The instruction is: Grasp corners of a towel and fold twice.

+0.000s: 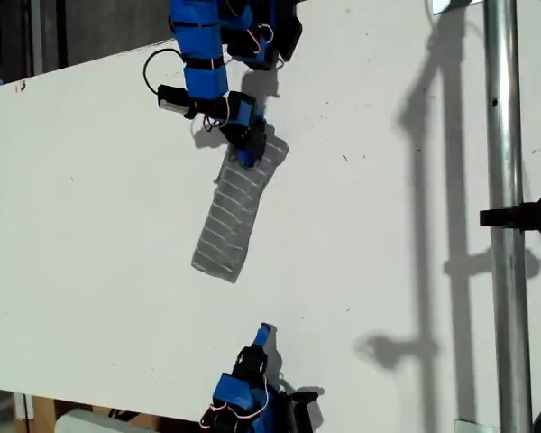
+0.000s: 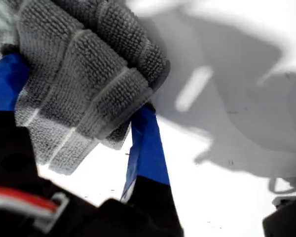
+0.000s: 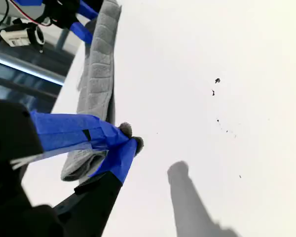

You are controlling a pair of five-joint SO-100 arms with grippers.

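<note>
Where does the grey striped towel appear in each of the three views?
Exterior view: the towel lies mid-table, a long strip, its far end in my first gripper.
First wrist view: bunched between the blue fingers.
Second wrist view: a narrow strip beyond my second gripper.
Shared landmark: the white table.

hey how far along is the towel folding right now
The towel already lies as a narrow folded strip on the table. My first gripper is shut on its far end; my second gripper sits shut and empty, apart from it. The second fold looks unfinished.
</note>
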